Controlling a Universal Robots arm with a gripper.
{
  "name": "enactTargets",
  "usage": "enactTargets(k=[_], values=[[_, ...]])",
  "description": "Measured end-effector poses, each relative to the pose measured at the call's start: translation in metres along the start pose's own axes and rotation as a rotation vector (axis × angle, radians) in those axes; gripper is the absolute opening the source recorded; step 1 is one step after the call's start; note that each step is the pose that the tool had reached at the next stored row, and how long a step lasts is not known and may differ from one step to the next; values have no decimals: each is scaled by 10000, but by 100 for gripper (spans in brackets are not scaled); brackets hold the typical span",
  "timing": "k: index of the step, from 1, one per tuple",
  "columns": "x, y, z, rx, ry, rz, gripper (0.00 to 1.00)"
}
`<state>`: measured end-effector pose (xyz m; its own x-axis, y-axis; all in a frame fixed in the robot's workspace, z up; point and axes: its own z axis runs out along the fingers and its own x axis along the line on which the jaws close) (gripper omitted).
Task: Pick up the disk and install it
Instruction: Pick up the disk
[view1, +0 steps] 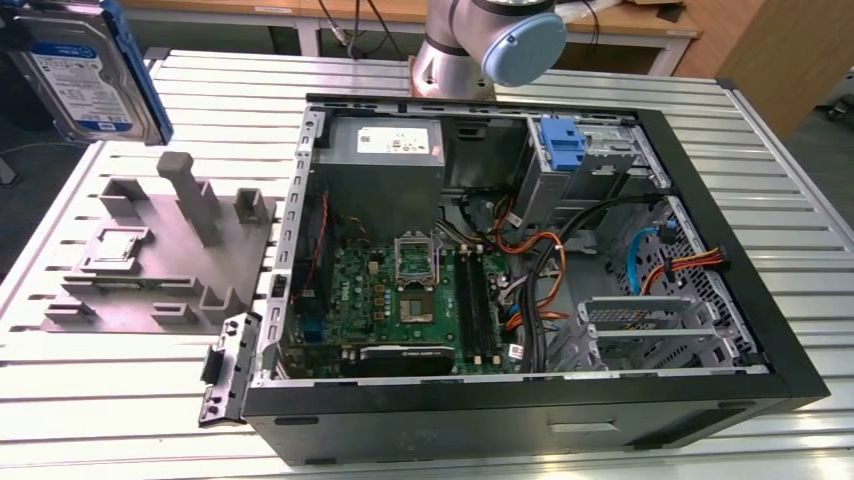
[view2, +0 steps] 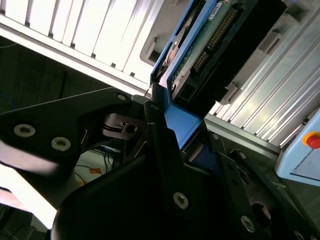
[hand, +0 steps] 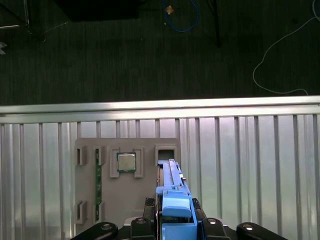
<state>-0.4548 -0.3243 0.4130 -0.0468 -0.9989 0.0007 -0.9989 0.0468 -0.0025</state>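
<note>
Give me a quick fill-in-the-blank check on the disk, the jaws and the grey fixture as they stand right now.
1. The jaws of the gripper are ____ on the disk.
2. The disk's plastic side rails are coloured ____.
3. The grey fixture lies on the table to the exterior view's ____ of the open computer case.

Missing words: shut; blue; left.
</note>
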Motion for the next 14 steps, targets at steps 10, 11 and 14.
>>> enactTargets(k=[10, 11, 14], values=[[0, 0, -42, 0, 0, 0, 37], [0, 0, -47, 0, 0, 0, 37], [0, 0, -59, 0, 0, 0, 37]])
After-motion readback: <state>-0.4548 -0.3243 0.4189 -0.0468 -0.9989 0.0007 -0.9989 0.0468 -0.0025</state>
